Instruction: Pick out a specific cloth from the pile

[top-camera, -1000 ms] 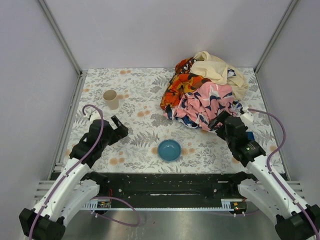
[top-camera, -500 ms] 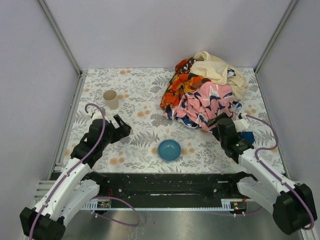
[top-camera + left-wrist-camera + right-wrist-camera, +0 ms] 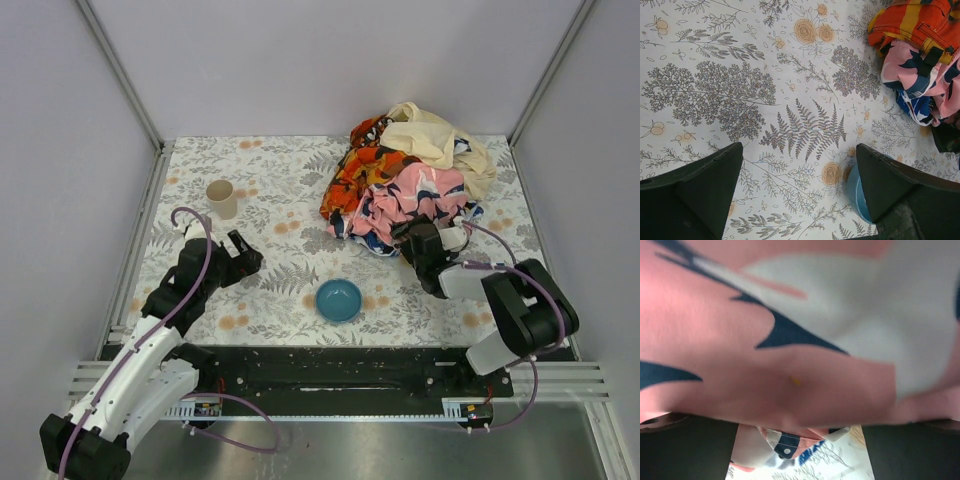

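Note:
The pile (image 3: 410, 180) lies at the back right: a cream cloth on top, an orange-red printed cloth (image 3: 360, 170) at the left, a pink floral cloth (image 3: 420, 200) in front. No mustard-yellow cloth shows in any view. My right gripper (image 3: 408, 232) is open at the pile's near edge, pushed in under the pink floral cloth (image 3: 790, 340), which fills the right wrist view; the gripper (image 3: 800, 432) holds nothing. My left gripper (image 3: 243, 255) is open and empty above the table, well left of the pile; in its wrist view the gripper (image 3: 797, 150) faces bare tabletop.
A blue bowl (image 3: 339, 299) sits on the floral tabletop between the arms, and its rim shows in the left wrist view (image 3: 856, 192). A beige cup (image 3: 222, 198) stands at the left. Walls close in the table's sides and back.
My right arm has swung left and forward, bringing its gripper from the pile's right front to under the pink floral cloth. The left gripper has barely moved.

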You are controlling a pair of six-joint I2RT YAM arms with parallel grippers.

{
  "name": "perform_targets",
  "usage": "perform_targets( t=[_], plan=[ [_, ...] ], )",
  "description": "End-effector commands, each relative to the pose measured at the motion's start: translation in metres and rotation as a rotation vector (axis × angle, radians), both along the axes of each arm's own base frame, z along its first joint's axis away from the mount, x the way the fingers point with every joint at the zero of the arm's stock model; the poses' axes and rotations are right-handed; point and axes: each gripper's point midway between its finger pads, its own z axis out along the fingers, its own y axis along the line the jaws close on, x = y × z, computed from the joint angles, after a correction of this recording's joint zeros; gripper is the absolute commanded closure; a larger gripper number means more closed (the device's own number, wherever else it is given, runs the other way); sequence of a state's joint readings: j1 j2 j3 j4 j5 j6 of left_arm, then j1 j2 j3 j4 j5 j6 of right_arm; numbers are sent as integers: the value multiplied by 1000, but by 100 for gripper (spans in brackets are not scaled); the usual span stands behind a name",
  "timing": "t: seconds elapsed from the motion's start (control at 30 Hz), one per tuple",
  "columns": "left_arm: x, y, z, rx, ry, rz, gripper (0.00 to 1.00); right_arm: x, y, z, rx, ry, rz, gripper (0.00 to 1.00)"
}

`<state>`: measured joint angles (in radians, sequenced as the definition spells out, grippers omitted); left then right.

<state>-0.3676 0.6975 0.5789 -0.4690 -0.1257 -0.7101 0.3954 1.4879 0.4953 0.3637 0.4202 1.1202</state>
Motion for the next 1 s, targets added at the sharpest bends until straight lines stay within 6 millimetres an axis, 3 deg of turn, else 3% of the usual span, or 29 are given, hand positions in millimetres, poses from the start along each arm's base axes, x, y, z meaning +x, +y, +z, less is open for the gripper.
perform_targets(
  t=[0.0,0.1,0.17,0.3,0.4,0.5,0.53,0.7,0.8,0.97],
  plan=[
    [6,-2,7,-11,-39,-7,1,23,19,-8,92,-79,36,7],
    [5,-3,7,-11,-34,-8,1,32,25,-11,118,-106,39,28],
    [5,-2,8,-10,-35,-5,1,38,30,-1,125,-139,64,46],
    [6,-2,11,-13,-36,0,1,50,31,45,52,-235,108,73],
    [8,-2,15,-16,-44,0,1,59,26,94,-53,-306,131,100],
    [12,-4,18,-18,-53,-3,1,68,30,152,-155,-415,196,100],
    [13,-6,19,-21,-54,-12,1,72,32,181,-169,-469,208,100],
    [23,-14,28,-27,-70,-35,1,94,33,269,-279,-588,226,100],
    [30,-18,34,-25,-79,-51,1,119,39,300,-325,-598,267,100],
    [46,-34,51,-36,-116,-119,1,183,26,309,-310,-569,262,100]
  ],
)
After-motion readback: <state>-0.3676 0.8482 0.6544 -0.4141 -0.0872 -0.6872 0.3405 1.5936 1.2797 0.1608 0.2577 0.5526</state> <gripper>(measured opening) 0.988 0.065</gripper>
